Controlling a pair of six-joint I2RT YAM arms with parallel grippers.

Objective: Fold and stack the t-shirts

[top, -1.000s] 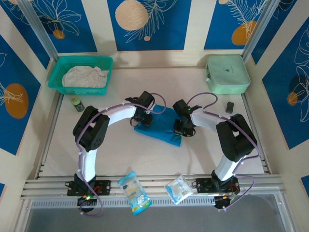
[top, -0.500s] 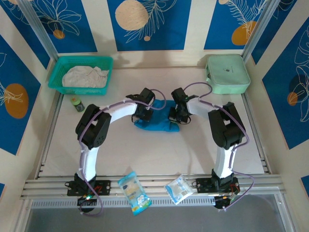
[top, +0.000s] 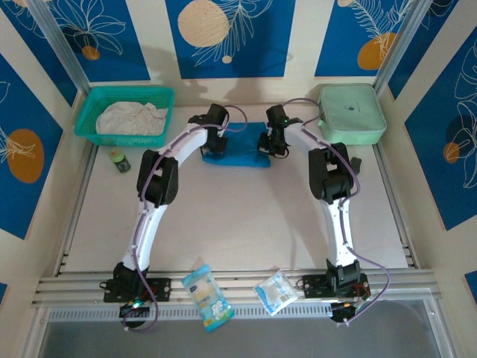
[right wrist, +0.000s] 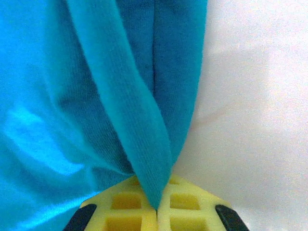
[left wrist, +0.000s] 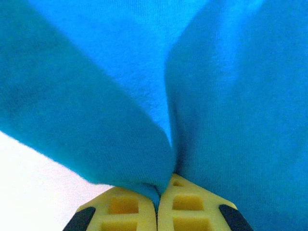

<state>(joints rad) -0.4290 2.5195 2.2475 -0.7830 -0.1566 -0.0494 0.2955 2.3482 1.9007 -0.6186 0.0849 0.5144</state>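
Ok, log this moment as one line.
left tool: shut on teal-blue t-shirt | right tool: shut on same shirt | off-white t-shirt: crumpled in basket | stack: not started

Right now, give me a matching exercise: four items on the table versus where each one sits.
Items:
1. blue t-shirt
2. off-white t-shirt
3. mint-green case
4. small bottle

Places:
A. inside the teal basket, far left corner
B. far right corner
C. left side, just in front of the basket
D. far centre, pinched by the left hand and the right hand

Pairs: 1-D, 2-A, 3-B, 4-C
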